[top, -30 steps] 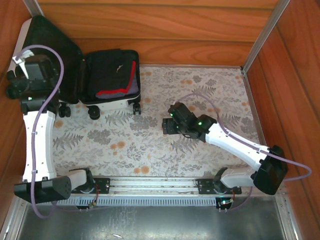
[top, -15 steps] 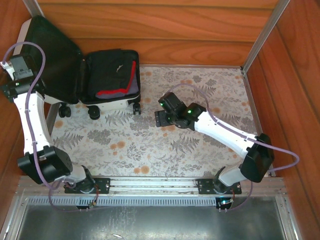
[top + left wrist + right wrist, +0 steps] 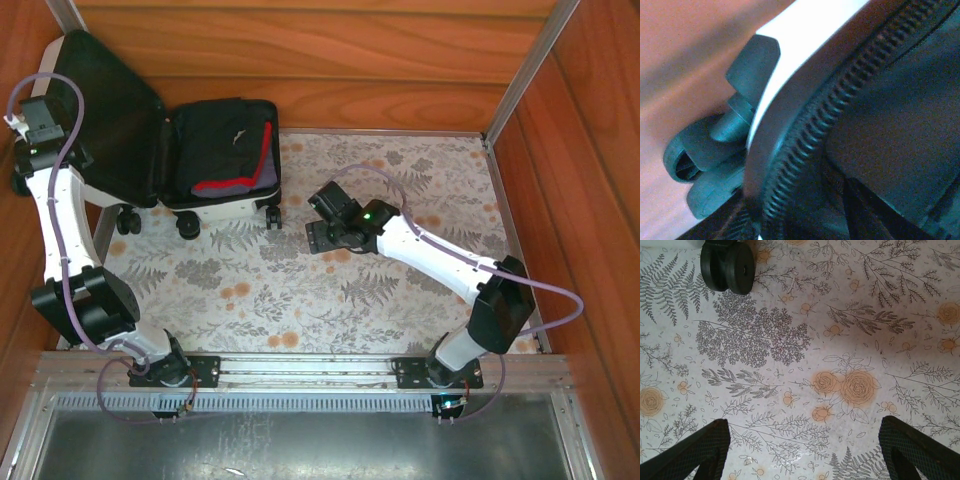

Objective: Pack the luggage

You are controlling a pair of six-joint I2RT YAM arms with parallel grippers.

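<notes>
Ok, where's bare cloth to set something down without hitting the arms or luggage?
Widest free patch: the near cloth from the luggage wheels to the base rail. Also free: the cloth between the back wall and the right arm. Crowded: the far-left corner, with luggage and left arm.

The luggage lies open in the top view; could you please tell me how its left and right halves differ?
The left half appears tilted up and shows bare black lining; the right half lies flat and holds folded clothes with a red band. Both have white shells and black lining.
</notes>
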